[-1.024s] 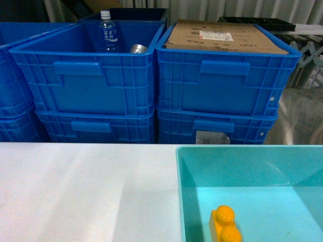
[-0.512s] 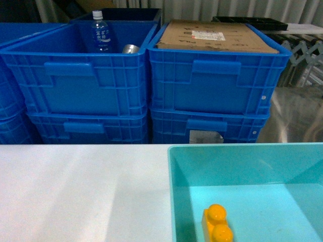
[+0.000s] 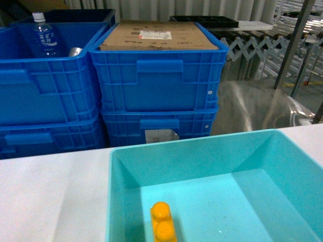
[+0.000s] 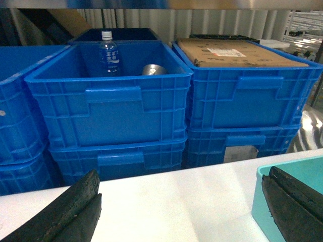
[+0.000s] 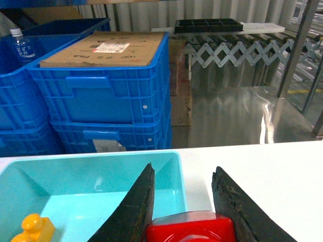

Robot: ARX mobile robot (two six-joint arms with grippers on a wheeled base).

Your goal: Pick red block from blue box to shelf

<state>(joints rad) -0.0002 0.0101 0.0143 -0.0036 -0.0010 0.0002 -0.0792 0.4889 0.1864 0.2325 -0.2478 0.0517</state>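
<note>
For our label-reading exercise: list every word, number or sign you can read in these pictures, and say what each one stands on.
Nothing can be read with certainty.
White sticker on the cardboard box: print too small.
Dark print along the cardboard's edge: blurred, unreadable.
Label on the water bottle: characters visible but blurred.
Pale tag on the lower blue crate: no legible text.
Red block and orange block: no markings visible.

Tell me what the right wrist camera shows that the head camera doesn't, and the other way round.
Only the right wrist view shows the small bright red plastic block held between the dark fingers of the right pincer. Only the head view shows the metal can in the left dark blue ribbed crate. Both show the light turquoise plastic bin holding the yellow-orange studded block, the flat brown cardboard box and the clear water bottle.
</note>
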